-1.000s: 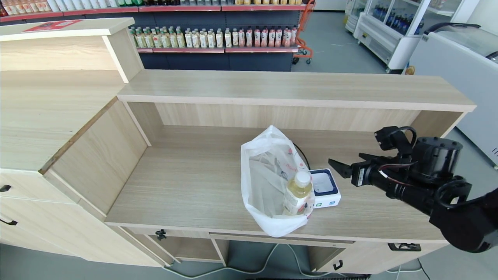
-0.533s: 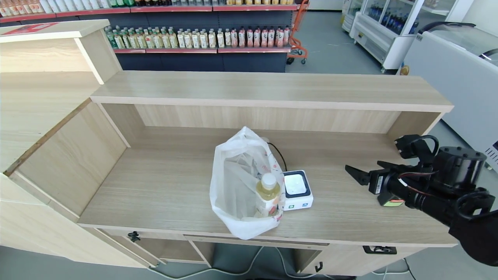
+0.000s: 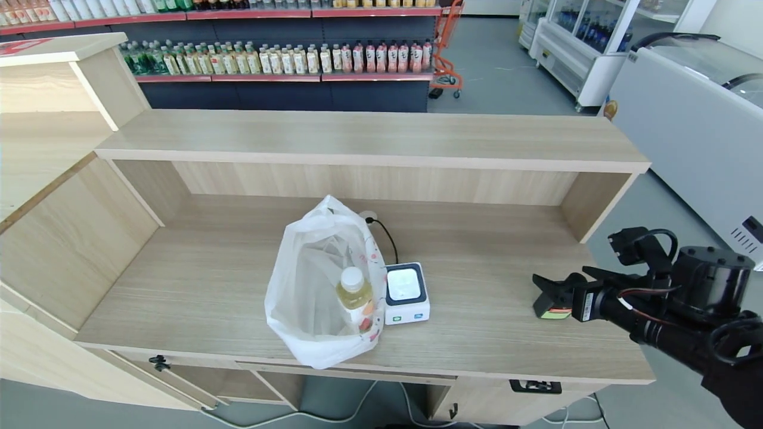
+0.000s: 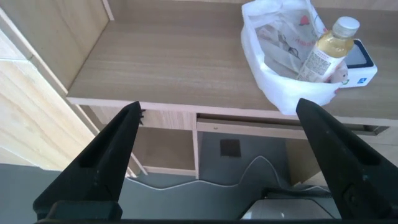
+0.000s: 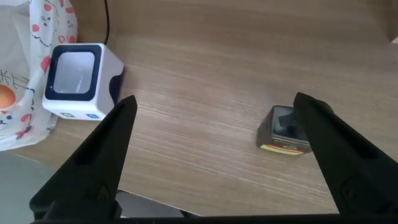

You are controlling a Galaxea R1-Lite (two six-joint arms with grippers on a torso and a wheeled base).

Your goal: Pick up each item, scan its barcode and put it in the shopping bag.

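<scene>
In the head view, the white shopping bag [image 3: 310, 298] stands at the centre of the table [image 3: 208, 280]. A drink bottle [image 3: 353, 292] is inside it and the barcode scanner [image 3: 406, 292] sits just beside its right side, while at right our right tool [image 3: 561, 279] hangs spread open over a small dark box [image 3: 553, 311]. From the left wrist, our left tool [image 4: 217, 104] is wide open and empty, off the table's front edge. From the right wrist, the box lies nearer one spread finger and well apart from the scanner. We judge that a skewed close could shove it aside or cover its barcode, and the limp bag mouth may fold at the drop.
</scene>
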